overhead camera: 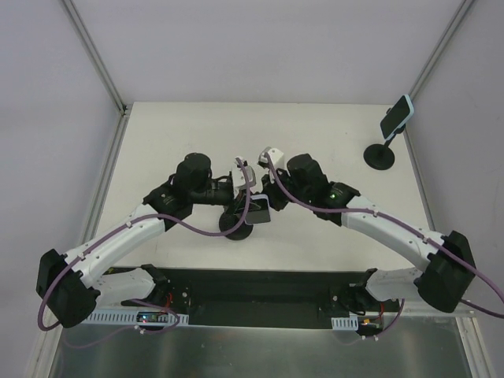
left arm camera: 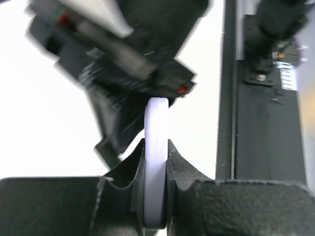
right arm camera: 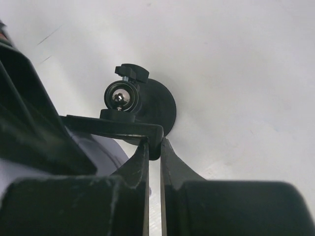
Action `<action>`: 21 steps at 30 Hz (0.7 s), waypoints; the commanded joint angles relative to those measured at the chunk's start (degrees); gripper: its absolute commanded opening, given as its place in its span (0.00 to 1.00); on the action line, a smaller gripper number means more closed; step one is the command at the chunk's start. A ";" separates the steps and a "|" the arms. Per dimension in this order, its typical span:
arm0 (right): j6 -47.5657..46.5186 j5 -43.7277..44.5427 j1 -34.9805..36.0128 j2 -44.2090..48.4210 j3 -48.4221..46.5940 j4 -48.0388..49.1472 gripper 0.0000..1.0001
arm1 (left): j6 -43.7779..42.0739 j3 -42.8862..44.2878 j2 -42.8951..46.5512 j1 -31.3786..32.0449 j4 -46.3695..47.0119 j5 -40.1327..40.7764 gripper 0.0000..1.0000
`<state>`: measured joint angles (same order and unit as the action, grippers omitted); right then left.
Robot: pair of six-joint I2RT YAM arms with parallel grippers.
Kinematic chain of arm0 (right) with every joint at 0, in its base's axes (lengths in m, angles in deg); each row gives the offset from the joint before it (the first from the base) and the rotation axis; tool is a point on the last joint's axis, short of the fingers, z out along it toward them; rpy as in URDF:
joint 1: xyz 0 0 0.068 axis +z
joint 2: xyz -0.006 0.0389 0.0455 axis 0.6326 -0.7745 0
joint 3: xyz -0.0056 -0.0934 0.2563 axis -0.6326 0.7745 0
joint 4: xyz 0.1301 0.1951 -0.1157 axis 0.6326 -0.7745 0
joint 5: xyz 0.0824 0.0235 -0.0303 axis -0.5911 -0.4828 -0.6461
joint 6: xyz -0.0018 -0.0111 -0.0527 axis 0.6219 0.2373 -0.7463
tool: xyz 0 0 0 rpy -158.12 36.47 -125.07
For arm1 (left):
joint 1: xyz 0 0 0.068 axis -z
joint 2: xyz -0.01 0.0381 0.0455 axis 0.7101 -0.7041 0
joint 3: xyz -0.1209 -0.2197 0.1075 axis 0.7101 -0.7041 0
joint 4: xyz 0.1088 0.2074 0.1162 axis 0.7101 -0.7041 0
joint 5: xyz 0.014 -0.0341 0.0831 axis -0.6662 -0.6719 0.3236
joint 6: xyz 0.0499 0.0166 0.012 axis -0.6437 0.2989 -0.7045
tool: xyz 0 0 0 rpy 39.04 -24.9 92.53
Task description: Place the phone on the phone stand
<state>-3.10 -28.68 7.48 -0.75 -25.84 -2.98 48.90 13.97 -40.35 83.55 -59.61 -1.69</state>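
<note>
A phone (overhead camera: 261, 213) in a pale lavender case hangs over the table's middle, at the black phone stand (overhead camera: 235, 225). My left gripper (overhead camera: 244, 203) is shut on the phone; in the left wrist view the case's edge (left arm camera: 156, 123) is squeezed between both pads of the left gripper (left arm camera: 156, 164). My right gripper (right arm camera: 154, 145) is shut on the end of the stand's black cradle arm (right arm camera: 118, 125), above its ball joint (right arm camera: 120, 96) and round base (right arm camera: 165, 105). The phone's back (right arm camera: 101, 152) lies against that cradle.
A second black stand (overhead camera: 380, 155) with a phone (overhead camera: 397, 116) on it stands at the back right, near the right wall. The dark mounting rail (overhead camera: 260, 287) runs along the near edge. White walls close in the table on three sides.
</note>
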 commanded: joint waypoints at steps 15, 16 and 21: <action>24.65 83.20 28.25 11.55 11.39 14.18 0.00 | 10.73 2.13 -0.66 10.83 -4.44 69.60 0.00; 25.60 82.33 28.43 11.99 12.79 14.91 0.00 | 11.53 2.13 -1.09 10.22 -4.70 68.89 0.00; 23.77 76.79 28.16 13.40 15.88 22.91 0.00 | 12.50 3.09 -2.76 7.93 -5.49 62.91 0.00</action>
<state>20.42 41.98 33.62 7.71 -10.06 10.73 58.52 14.58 -41.20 98.56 -63.48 41.83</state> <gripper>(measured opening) 0.065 0.122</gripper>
